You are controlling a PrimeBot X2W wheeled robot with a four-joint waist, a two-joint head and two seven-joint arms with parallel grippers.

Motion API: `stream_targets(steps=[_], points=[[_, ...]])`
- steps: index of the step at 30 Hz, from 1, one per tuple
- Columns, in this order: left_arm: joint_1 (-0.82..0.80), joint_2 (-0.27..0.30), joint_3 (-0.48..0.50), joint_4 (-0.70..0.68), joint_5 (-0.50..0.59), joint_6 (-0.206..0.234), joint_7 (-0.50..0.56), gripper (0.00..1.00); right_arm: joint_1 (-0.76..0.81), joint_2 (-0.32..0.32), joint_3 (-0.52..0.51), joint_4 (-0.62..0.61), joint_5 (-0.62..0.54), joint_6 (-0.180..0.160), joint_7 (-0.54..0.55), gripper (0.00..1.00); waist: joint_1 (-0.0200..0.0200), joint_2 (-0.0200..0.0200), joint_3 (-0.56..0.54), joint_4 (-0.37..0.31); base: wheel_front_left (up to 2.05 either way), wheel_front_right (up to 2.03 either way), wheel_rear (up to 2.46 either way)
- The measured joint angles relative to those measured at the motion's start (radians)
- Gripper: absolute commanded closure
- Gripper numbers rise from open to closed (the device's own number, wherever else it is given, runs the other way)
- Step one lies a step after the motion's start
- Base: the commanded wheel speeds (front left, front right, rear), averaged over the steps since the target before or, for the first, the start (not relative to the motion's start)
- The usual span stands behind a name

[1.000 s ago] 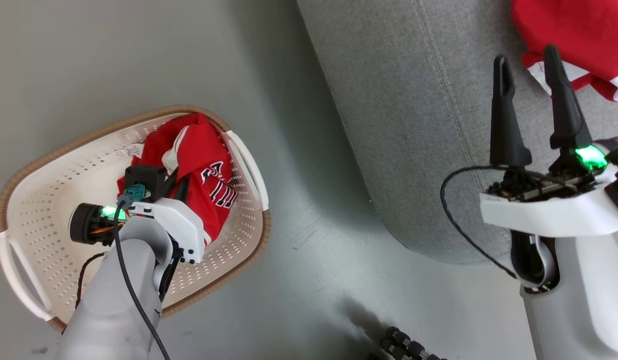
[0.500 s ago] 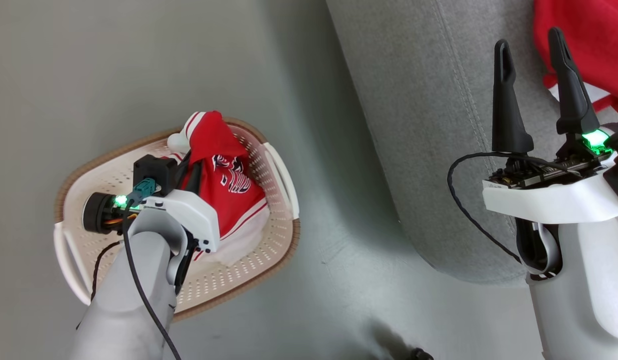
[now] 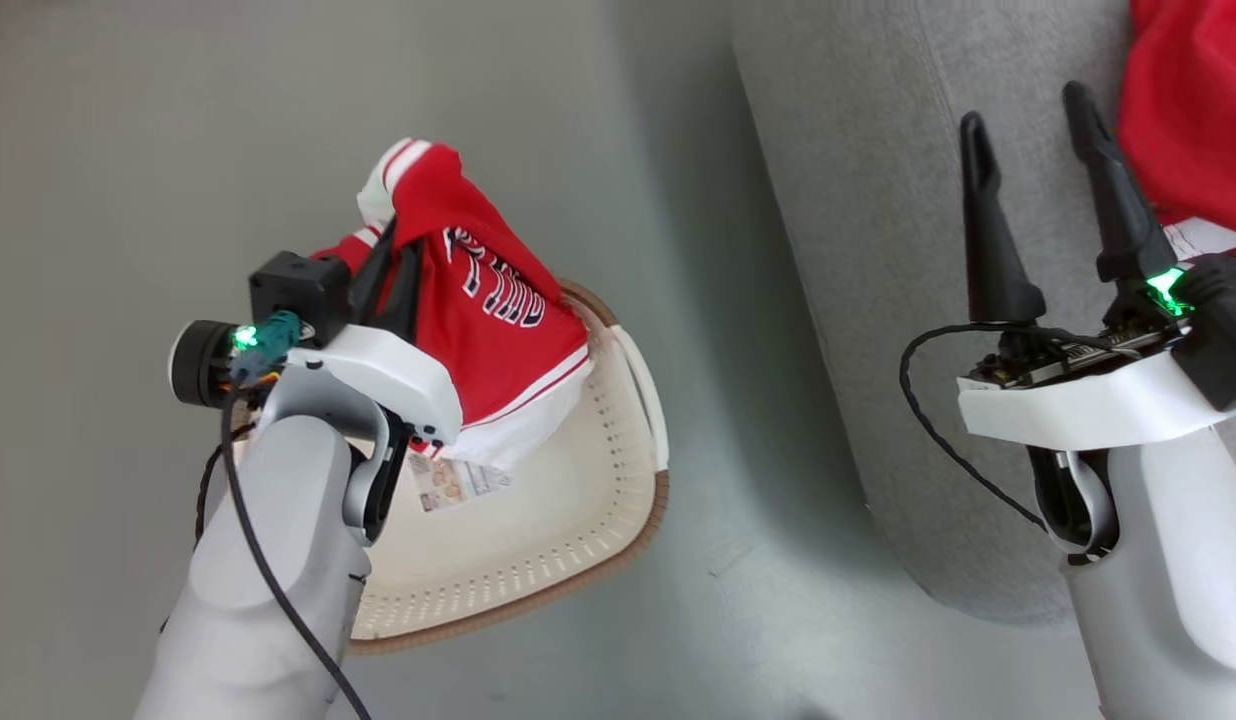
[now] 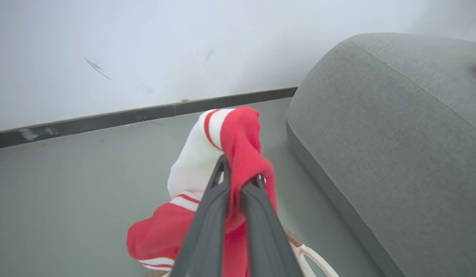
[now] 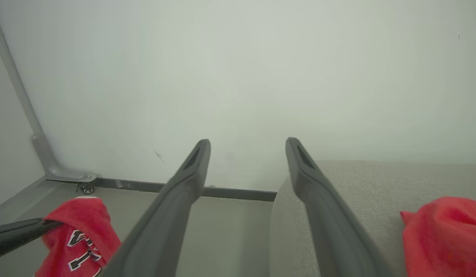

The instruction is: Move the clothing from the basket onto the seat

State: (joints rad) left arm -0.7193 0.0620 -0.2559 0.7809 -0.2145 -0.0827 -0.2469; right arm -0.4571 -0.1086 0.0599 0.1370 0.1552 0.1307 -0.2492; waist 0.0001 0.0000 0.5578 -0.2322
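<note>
Red soft fabric, a sports jersey with white trim bands and navy-and-white lettering, is held bunched between the dark fingers of the left gripper, whose jaws are clamped nearly together on it. The garment is hung above the cream-white perforated plastic laundry basket, its white hem close over a paper label on the basket's bottom. Grey floor separates the basket from the large grey woven-fabric seat. Over the seat's edge the right gripper is held with jaws spread wide and nothing gripped. A second red jersey is already laid on the seat. The carrying step is judged to be in hand. Next, the held jersey must be swung rightward across the floor gap, kept clear of the seat's rounded edge, and released beside the other garment.
</note>
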Motion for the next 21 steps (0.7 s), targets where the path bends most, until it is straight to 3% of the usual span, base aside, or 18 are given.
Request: stream_targets(steps=[21], points=[[0.105,-0.002,0.073,-0.292,-0.011,0.004,-0.001,1.00,-0.065,-0.110,0.179,0.100,-0.003,0.000,0.029,0.00,0.0000,0.0000,-0.213,0.149,0.00,0.00,0.00]])
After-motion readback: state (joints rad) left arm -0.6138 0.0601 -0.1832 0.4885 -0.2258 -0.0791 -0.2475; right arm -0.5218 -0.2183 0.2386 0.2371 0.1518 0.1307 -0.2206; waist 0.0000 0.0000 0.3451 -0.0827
